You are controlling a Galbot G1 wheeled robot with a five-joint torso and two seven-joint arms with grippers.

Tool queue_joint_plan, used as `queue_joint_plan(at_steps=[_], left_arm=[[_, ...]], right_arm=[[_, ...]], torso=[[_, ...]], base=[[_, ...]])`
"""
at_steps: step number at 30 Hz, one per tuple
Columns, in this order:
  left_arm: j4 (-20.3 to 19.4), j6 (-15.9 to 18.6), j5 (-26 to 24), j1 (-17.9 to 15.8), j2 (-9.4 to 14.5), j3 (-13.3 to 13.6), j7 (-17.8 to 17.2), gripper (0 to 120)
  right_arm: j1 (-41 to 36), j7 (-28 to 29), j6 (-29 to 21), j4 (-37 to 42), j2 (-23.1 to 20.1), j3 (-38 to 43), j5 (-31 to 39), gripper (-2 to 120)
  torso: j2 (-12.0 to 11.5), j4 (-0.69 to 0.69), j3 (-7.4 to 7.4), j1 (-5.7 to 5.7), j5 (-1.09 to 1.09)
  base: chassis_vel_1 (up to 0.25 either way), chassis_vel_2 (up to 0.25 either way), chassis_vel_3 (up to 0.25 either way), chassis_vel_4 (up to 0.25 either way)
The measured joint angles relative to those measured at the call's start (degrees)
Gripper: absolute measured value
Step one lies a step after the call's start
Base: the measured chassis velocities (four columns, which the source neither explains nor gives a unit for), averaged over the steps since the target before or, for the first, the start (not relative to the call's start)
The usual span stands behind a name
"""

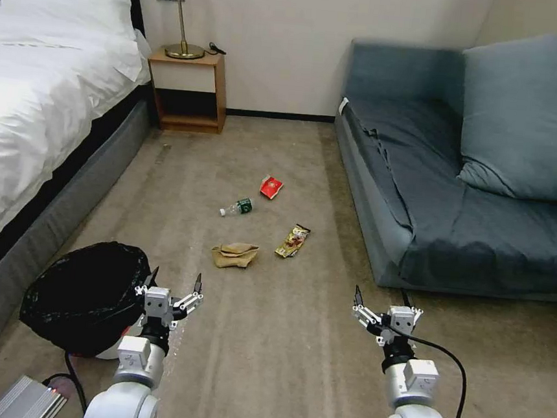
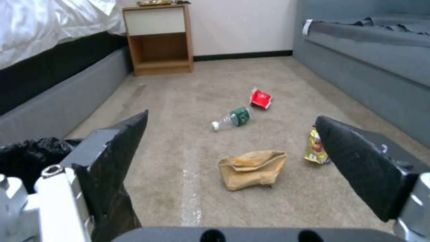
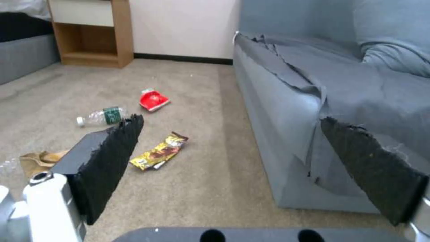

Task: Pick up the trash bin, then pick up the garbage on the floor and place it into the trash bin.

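Note:
The trash bin, wrapped in a crinkled black bag, stands on the carpet by the bed's foot at the near left. My left gripper hangs open just right of it, touching nothing. The garbage lies ahead in the middle of the floor: a crumpled tan paper bag, a yellow-brown snack wrapper, a clear bottle with a green label and a red-and-white packet. At the near right, my right gripper is open and empty.
A white-sheeted bed runs along the left. A grey-blue sofa lines the right. A wooden nightstand with a lamp stands against the far wall. A grey box with cables sits at the near left corner.

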Motion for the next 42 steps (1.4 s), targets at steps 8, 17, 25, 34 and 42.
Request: queue_joint_plan(at_steps=[8,17,25,34,42], left_arm=[[0.00,0.00,0.00,0.00,0.00,0.00,0.00,100],[0.00,0.00,0.00,0.00,0.00,0.00,0.00,100],[0.00,0.00,0.00,0.00,0.00,0.00,0.00,100],[0.00,0.23,-1.05,-0.27,0.50,-1.33,0.12,100],[0.23,2.95,-9.88,-2.89,4.55,-10.79,2.81,100]], right_arm=[[0.00,0.00,0.00,0.00,0.00,0.00,0.00,100],[0.00,0.00,0.00,0.00,0.00,0.00,0.00,100],[0.00,0.00,0.00,0.00,0.00,0.00,0.00,100],[0.14,0.30,-0.59,-0.08,-0.17,-1.05,0.96,100],[2.26,4.67,-7.67,-1.01,-3.71,-10.65,11.84,100]], torso=[[0.00,0.00,0.00,0.00,0.00],[0.00,0.00,0.00,0.00,0.00],[0.00,0.00,0.00,0.00,0.00],[0.00,0.01,0.00,0.00,0.04],[0.00,0.01,0.00,0.00,-0.04]], base=[[0.000,0.000,0.000,0.000],[0.000,0.000,0.000,0.000],[0.000,0.000,0.000,0.000],[0.000,0.000,0.000,0.000],[0.000,0.000,0.000,0.000]])
